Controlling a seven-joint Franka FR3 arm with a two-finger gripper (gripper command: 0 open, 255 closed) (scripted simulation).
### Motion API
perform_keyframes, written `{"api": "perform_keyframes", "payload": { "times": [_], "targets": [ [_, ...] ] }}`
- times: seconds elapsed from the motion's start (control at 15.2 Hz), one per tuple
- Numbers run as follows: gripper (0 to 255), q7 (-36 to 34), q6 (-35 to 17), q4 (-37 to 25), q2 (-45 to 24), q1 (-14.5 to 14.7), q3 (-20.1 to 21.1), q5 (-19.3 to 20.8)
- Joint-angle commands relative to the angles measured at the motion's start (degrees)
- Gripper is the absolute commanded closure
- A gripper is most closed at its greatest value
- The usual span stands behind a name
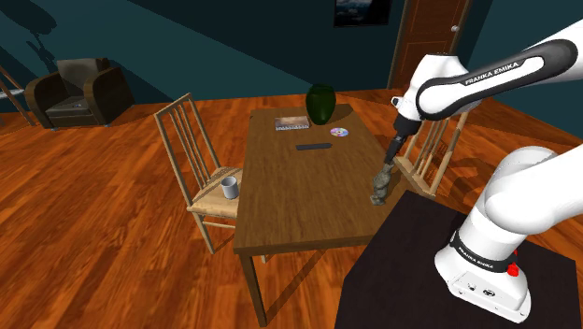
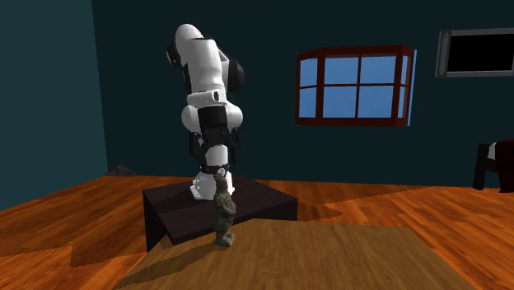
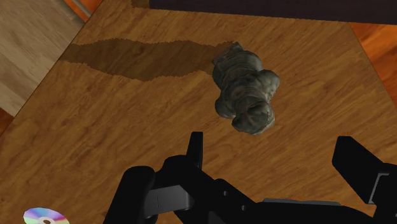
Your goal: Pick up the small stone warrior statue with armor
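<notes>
Shoulder view first: the white arm (image 1: pixel 486 84) arcs over from its black stand (image 1: pixel 402 266) and points the gripper (image 1: pixel 386 171) down at the wooden surface (image 1: pixel 299 196). Right beneath it stands the statue (image 1: pixel 377 193), a small mottled grey-green figure. It is upright at the surface's edge on the shoulder view's right, the side nearest the stand.

Up at the far end of the surface I can see a dark green vase (image 1: pixel 320 103), with a shiny disc (image 1: pixel 338 132) just beside it and a slim dark bar (image 1: pixel 314 147) a little nearer. On the shoulder view's left, a wooden chair (image 1: pixel 196 159) is pulled up to the surface with a grey mug (image 1: pixel 229 188) sitting on its seat.

From the second exterior view the statue faces us side-on, feet planted on the surface, and the gripper hangs just over its head. Whether it touches the head, I cannot tell from here. Behind it are the stand and a red-framed window (image 2: pixel 354 86) in a dark teal wall.

The wrist view settles the grip. The two black fingers (image 3: pixel 196 149) stand wide apart, released, with nothing between them. The statue sits on the wood beyond the fingertips, seen from above, and neither finger touches it. Its shadow stretches away across the grain. The disc peeks in far off to one side of the gripper.
</notes>
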State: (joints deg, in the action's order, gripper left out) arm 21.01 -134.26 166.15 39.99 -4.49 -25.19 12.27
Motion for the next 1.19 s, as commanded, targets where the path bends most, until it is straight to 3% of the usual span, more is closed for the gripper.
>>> {"api": "perform_keyframes", "payload": {
  "times": [0.0,0.33,0.46,0.53,1.12],
  "targets": [
    [0,0.61,-2.63,0.81,-1.74,0.10,-0.90,0.27],
    [0,1.45,-9.22,2.81,-6.37,0.79,-2.70,0.48],
    [0,1.45,-9.21,2.82,-6.36,0.77,-2.69,0.48],
    [255,1.47,-9.17,2.85,-6.28,0.72,-2.69,0.51],
    [255,1.46,-9.22,2.81,-6.37,0.78,-2.69,0.47]
  ]
}}
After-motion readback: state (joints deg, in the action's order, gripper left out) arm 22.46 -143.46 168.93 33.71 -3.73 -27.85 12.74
